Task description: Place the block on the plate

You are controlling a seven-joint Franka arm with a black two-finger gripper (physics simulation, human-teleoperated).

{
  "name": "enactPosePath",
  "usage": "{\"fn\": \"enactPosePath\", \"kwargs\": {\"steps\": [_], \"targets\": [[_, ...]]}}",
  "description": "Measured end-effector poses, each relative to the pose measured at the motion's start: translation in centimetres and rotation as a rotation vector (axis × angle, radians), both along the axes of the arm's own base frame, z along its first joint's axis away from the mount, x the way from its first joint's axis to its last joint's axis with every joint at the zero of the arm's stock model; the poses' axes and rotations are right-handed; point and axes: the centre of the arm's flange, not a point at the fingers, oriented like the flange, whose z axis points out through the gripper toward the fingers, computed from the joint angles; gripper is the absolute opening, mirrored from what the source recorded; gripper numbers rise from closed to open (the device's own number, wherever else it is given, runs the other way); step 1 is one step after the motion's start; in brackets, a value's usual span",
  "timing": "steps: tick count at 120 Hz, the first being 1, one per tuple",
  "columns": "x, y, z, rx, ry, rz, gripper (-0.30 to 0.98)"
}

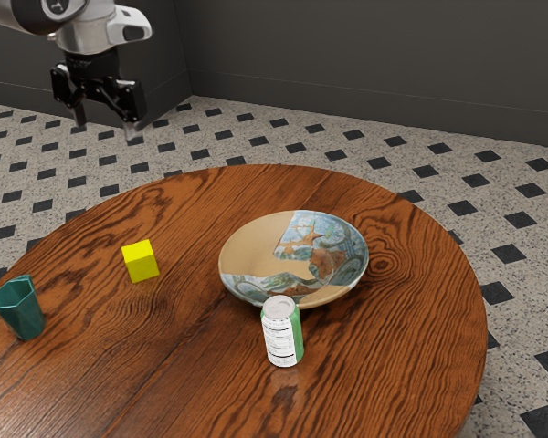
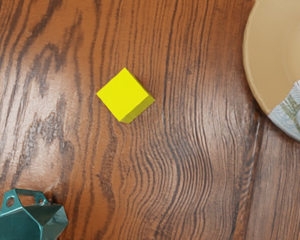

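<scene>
Well inside table edge [image 1: 479, 319]: yellow block [image 1: 141, 262], plate [image 1: 248, 260], open stretch between.

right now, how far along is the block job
Nothing placed yet: the yellow cube sits on the brown wooden table, apart from the round tan-and-blue plate. The black two-finger claw hangs open, holding nothing. Left: grasping it, setting it on the plate.

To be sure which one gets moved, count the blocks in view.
1: the yellow block, on the table, between the teal container and the patterned plate.
</scene>
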Motion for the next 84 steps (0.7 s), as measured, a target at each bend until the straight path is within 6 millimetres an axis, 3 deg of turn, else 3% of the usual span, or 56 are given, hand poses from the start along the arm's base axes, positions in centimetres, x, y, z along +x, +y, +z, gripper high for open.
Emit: {"fn": "enactPosePath", "kwargs": {"steps": [24, 46, 61, 69, 84], "targets": [[0.3, -0.3, -0.8, 0.004, 0.003, 0.027, 0.69], [2.1, 0.3, -10.0, 0.007, 0.119, 0.054, 0.69], [2.1, 1.4, -14.8, -0.011, 0.144, 0.13, 0.69], [1.8, 2.8, -17.9, -0.029, 0.152, 0.196, 0.69], [1.6, 7.0, -20.9, -0.049, 0.124, 0.361, 0.69]]}}
